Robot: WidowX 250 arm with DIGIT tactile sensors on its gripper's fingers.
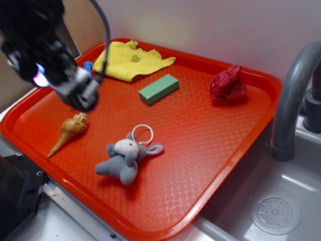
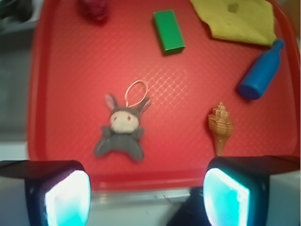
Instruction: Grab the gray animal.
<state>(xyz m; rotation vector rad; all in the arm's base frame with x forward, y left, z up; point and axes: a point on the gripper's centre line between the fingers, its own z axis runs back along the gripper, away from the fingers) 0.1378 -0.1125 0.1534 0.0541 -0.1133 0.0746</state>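
— What does the wrist view give that the exterior one hides?

— A blue bottle (image 2: 261, 71) lying beside the yellow cloth (image 2: 240, 19); from outside only its blue tip (image 1: 88, 65) peeks past the arm; the wrist view also shows the hand (image 2: 146, 197) with its two fingers (image 2: 66, 195) well apart, nothing between them, hanging over the tray's near rim; the exterior view shows more of the grey sink (image 1: 261, 201) and the tap (image 1: 293, 100) beside the tray.

— And the gray animal?

— The gray animal (image 1: 124, 159) lies flat near the middle of the red tray (image 1: 200, 150), clear of the hand; in the wrist view its long axis runs roughly up and down, slightly tilted, ears and white ring loop (image 2: 136, 92) away from the camera, legs toward the fingers; from outside it lies slanted, head toward the tray's far right.

— Textures?

— Soft fuzzy plush, pale face; the tray is hard with a fine waffle pattern; a tan spiral seashell (image 1: 69, 131), ridged and tapering, lies just left; a green block (image 1: 158, 89), sharp-edged; crumpled dark red cloth (image 1: 228, 84); the yellow one looks like terry.
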